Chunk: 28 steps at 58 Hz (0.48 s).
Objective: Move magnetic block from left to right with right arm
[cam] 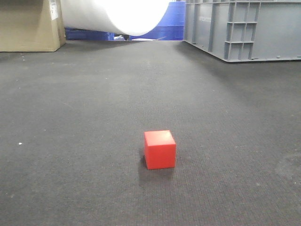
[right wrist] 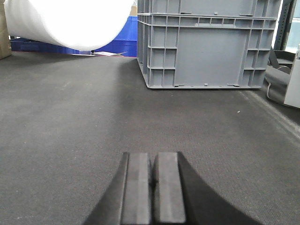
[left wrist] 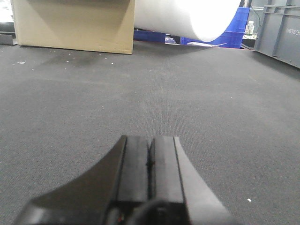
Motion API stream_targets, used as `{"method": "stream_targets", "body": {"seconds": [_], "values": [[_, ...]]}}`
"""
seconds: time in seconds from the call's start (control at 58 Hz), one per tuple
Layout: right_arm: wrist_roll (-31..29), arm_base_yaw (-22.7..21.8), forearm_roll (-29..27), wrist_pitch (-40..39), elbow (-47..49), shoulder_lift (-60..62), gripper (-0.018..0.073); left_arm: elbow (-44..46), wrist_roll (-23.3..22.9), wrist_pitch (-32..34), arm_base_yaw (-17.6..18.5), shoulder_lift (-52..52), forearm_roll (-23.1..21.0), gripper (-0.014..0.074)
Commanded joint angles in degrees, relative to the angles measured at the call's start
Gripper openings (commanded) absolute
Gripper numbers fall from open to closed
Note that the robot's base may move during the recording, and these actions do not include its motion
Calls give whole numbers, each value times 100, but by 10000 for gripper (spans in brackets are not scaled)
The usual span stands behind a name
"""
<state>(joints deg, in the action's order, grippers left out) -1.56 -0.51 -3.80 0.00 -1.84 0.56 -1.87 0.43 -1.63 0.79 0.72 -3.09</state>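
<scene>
Left gripper [left wrist: 150, 161]: seen only from its own wrist camera, well above the dark grey mat [left wrist: 197, 103]. The two black fingers [left wrist: 136, 168] are pressed together, no gap between the pads, nothing between them. Ahead and to its left stands a cardboard box [left wrist: 75, 26]; beyond it a large white roll [left wrist: 187, 16] lies in front of a blue crate [left wrist: 234, 35]. At the far right edge of that view a grey plastic crate [left wrist: 281, 30] carries raised lettering, partly cut off and not legible in full.

Magnetic block [cam: 160, 149]: a plain red cube, sitting flat on the mat in the front view, low in the frame and roughly central, alone, touched by nothing. No marks on its faces. The cardboard box bears a white label [cam: 53, 9], print too small to read.

Right gripper [right wrist: 153, 187]: closed likewise, fingers [right wrist: 137, 190] pressed side by side, empty, hovering well above the mat. The grey crate stands ahead and slightly right.

Neither wrist view shows the cube, and the front view shows neither gripper, so the block's position relative to the grippers cannot be told.
</scene>
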Motion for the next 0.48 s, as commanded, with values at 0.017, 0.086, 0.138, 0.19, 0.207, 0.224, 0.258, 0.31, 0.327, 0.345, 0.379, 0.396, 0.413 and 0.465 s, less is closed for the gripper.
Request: {"method": "stream_targets", "body": {"seconds": [0.017,0.086,0.138,0.19,0.207,0.224,0.258,0.31,0.327,0.345,0.379,0.396,0.413,0.465], "values": [[-53,-22,-34,-439,6,123,57,-46,-43,483,-3,61,-15,-126],[-53,-22,-34,-439,6,123,57,-46,-43,483,-3,61,-15,-126],[-53,-22,-34,-439,6,123,57,-46,-43,483,-3,61,-15,-126],[-53,-22,-34,-439,6,123,57,-46,-43,483,-3,61,-15,-126],[-53,-22,-34,-439,6,123,57,-46,-43,483,-3,61,-15,-126],[-53,-22,-34,-439,6,123,57,-46,-43,483,-3,61,-15,-126],[-53,-22,-34,-439,6,123,57,-46,-43,483,-3,61,-15,-126],[-53,-22,-34,-439,6,123,57,-46,-43,483,-3,61,-15,-126],[-53,-22,-34,-439,6,123,57,-46,-43,483,-3,61,-15,-126],[-53,-22,-34,-439,6,123,57,-46,-43,483,-3,61,-15,-126],[-53,-22,-34,-439,6,123,57,-46,-43,483,-3,61,-15,-126],[-53,-22,-34,-439,6,123,57,-46,-43,483,-3,61,-15,-126],[-53,-22,-34,-439,6,123,57,-46,-43,483,-3,61,-15,-126],[-53,-22,-34,-439,6,123,57,-46,-43,483,-3,61,-15,-126]]}}
